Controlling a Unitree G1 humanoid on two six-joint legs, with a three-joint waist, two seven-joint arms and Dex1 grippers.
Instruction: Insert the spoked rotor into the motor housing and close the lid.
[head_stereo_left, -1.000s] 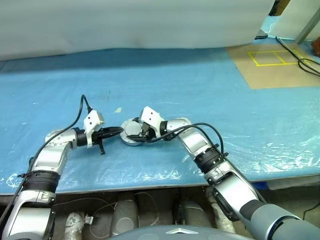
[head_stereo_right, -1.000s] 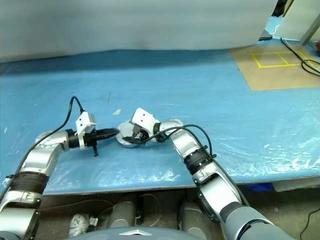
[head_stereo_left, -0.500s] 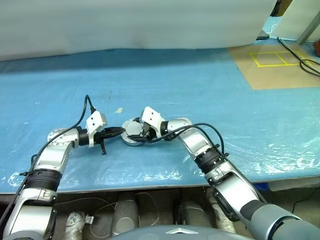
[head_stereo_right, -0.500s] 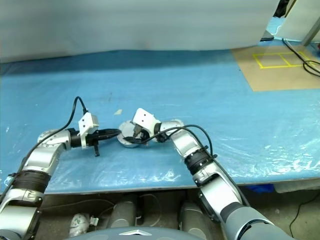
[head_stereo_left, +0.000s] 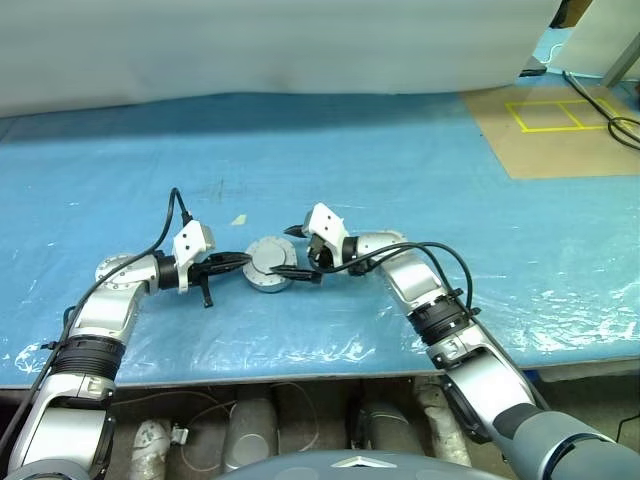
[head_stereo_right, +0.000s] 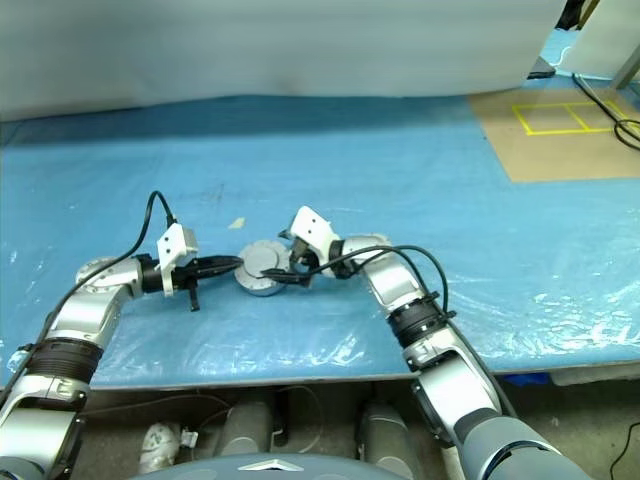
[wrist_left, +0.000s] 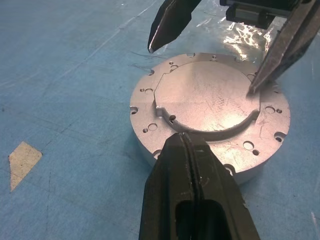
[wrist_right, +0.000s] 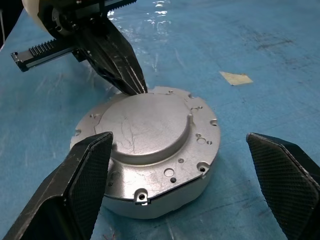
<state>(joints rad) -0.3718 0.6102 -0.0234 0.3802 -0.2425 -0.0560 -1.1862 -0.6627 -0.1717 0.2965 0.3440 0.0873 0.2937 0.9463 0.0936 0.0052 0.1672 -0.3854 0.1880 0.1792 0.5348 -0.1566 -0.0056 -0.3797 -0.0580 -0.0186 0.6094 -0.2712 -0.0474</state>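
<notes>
The lid lies plain grey face up on the motor housing, of which just the low side wall shows under the lid's flange. The spoked rotor is hidden. My left gripper is shut, and its tip rests at the lid's left rim. To the right of the lid my right gripper is open. One of its fingers stands on each side of the lid without touching it, and nothing is held between them.
The blue plastic-covered table runs wide to all sides. A small scrap of tape lies behind the lid. A cardboard sheet with yellow tape squares and cables lie at the far right. A white sheet hangs at the back.
My right gripper has opened wider and drawn back a little to the right. The left gripper has stayed at the lid's rim.
</notes>
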